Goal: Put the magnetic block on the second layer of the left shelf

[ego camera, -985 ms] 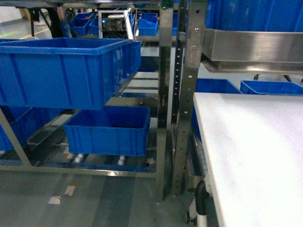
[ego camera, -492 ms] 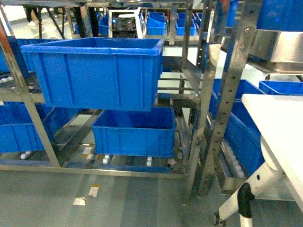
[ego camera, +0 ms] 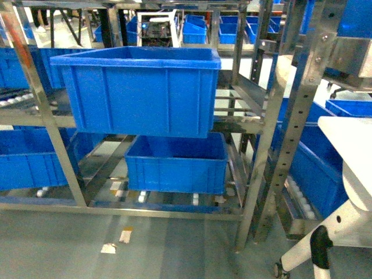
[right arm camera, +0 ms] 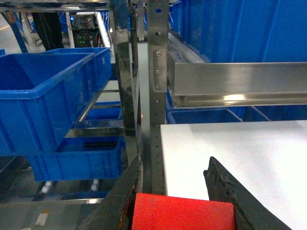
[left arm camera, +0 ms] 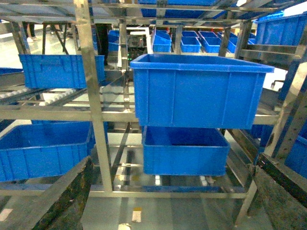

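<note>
The magnetic block (right arm camera: 182, 213), bright red and matte, sits between the dark fingers (right arm camera: 125, 191) of my right gripper (right arm camera: 175, 165), which is shut on it at the bottom of the right wrist view, above the white tabletop's left edge. The left shelf second layer (ego camera: 232, 124) is a steel tier carrying a large deep blue crate (ego camera: 139, 90). That crate (left arm camera: 196, 91) also fills the middle of the left wrist view, and the crate (right arm camera: 38, 96) shows at the left of the right wrist view. My left gripper (left arm camera: 173, 163) is open and holds nothing, facing the rack. Neither gripper shows in the head view.
A smaller blue crate (ego camera: 174, 163) rests on the tier below. Perforated steel posts (ego camera: 296, 116) stand between the rack and the white table (ego camera: 354, 145), whose leg and caster (ego camera: 317, 250) reach the floor. More blue crates (ego camera: 29, 157) fill the rack at left.
The head view has swung left: the rack and big crate slid right toward the centre, and the white table moved out to the right edge.
</note>
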